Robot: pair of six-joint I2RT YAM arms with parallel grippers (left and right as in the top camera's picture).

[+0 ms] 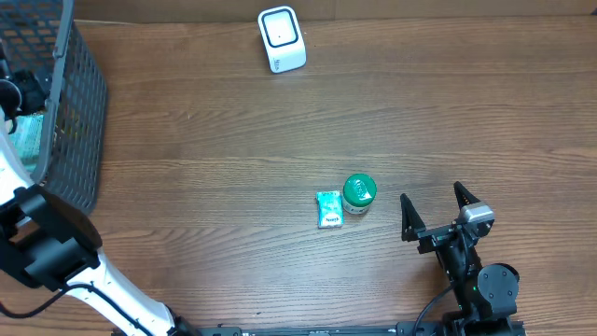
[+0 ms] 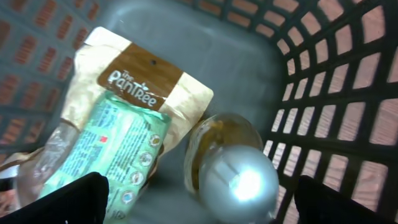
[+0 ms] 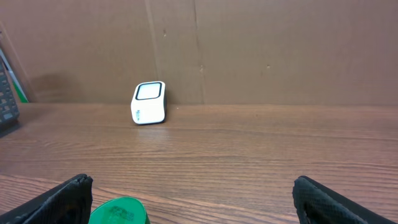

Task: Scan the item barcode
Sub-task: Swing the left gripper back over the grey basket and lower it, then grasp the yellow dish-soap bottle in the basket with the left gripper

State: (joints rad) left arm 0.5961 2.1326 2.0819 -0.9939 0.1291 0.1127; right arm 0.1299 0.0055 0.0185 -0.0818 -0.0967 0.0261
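Open table point(image 1: 233, 140) separates scanner point(image 1: 281, 39) from the upright green-lidded jar point(image 1: 359, 192); beside it, the packet point(image 1: 329, 208) lies lengthwise roughly toward the scanner. I see both spread wide: right gripper point(image 1: 432, 194) near the jar, left gripper point(image 2: 205, 190) in basket point(image 1: 79, 112).

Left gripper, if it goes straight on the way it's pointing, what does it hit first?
Probably the jar, its silver lid facing the open left gripper, in the basket. The bag lies off to the side of that line. Depth is unclear.
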